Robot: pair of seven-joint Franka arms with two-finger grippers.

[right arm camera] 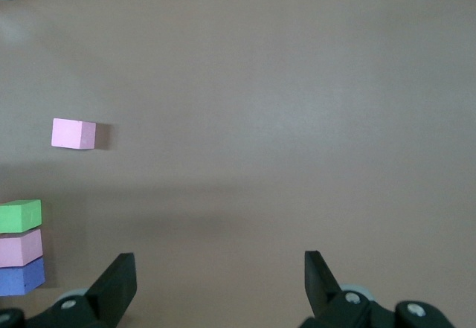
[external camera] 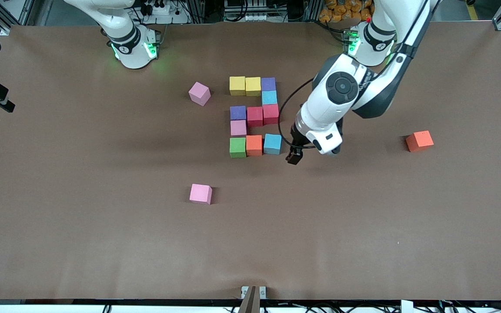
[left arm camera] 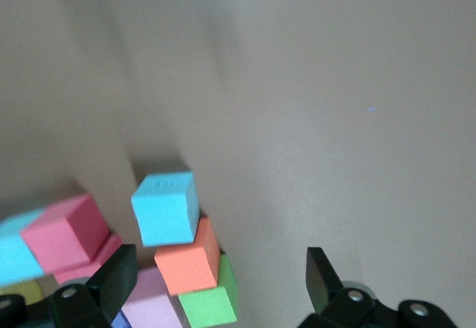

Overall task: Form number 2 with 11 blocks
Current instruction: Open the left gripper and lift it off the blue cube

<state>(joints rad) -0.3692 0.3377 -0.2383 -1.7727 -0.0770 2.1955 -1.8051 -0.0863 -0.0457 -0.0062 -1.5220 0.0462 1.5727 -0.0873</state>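
Blocks look all placed: I count eleven cubes in the number 2 (external camera: 255, 116), sitting mid-table, closer to the edge where the arm bases stand than to the front-camera edge. Row nearest the bases is two yellow cubes (external camera: 245, 85) plus purple (external camera: 268, 84); light blue (external camera: 269, 97) sits under the purple; middle row is purple, red, red (external camera: 271, 114); pink (external camera: 238, 127) follows, and the row nearest the camera is green (external camera: 237, 147), orange (external camera: 254, 144), light blue (external camera: 272, 144). That last cube sits slightly skewed, maybe worth a nudge, otherwise I'd call the figure done. Long axis runs from the base edge toward the camera edge, with the digit's top at the base edge; from the camera it reads as a proper 2. Spares lie loose: two pink cubes (external camera: 200, 93) (external camera: 201, 194) toward the right arm's end, one orange cube (external camera: 419, 141) toward the left arm's end. Left gripper (external camera: 294, 156) hovers just beside that last light blue cube, jaws wide, holding nothing. Right gripper (right arm camera: 216, 283) is also wide and empty above bare table; that arm waits.
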